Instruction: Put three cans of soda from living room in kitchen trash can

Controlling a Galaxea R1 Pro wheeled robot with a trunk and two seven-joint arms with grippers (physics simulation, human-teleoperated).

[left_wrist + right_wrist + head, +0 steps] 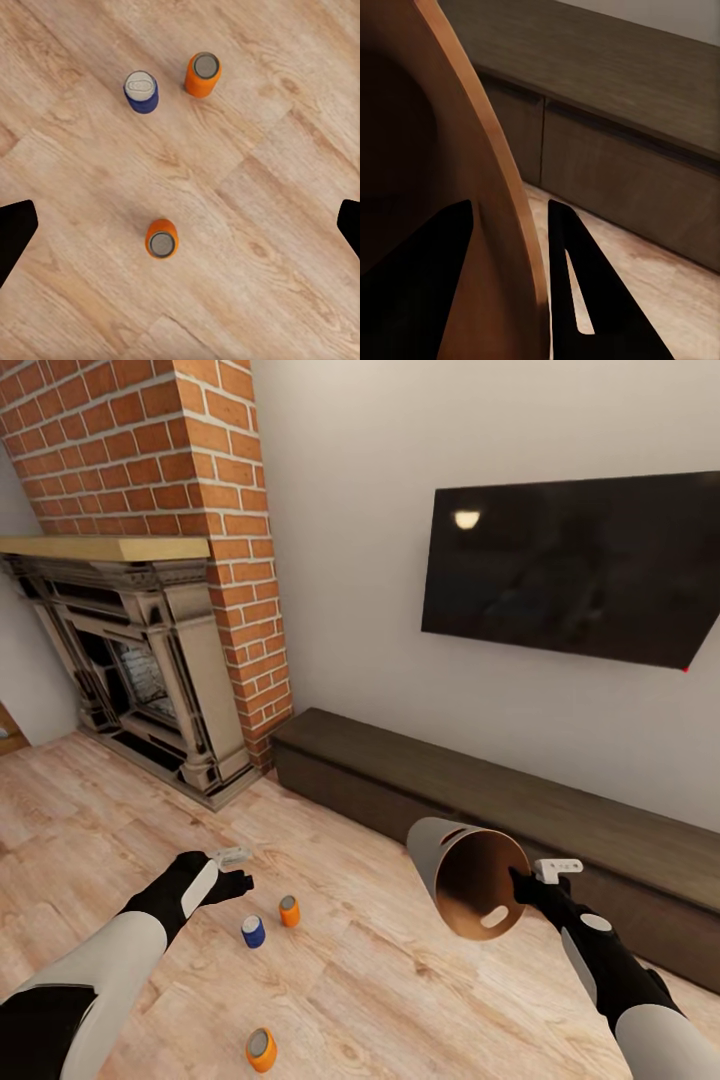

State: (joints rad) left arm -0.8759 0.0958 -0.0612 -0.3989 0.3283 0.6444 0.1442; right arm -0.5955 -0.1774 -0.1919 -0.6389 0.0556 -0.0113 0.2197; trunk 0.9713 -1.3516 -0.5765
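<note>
Three cans of soda stand upright on the light wood floor: a dark blue one (253, 931) (141, 91), an orange one (289, 910) (203, 73) beside it, and a second orange one (261, 1049) (161, 238) nearer to me. My left gripper (235, 870) (184, 217) hangs open above them, holding nothing. The tash can (470, 875), pale grey outside and brown inside, is held in the air tilted on its side with its mouth toward me. My right gripper (525, 885) (510, 217) is shut on its rim (502, 187), one finger inside and one outside.
A red brick fireplace (150, 660) stands at the back left. A long low dark wood cabinet (480, 790) runs along the wall under a black TV (570, 565), close behind the right arm. Wood floor (380, 980) spreads around the cans.
</note>
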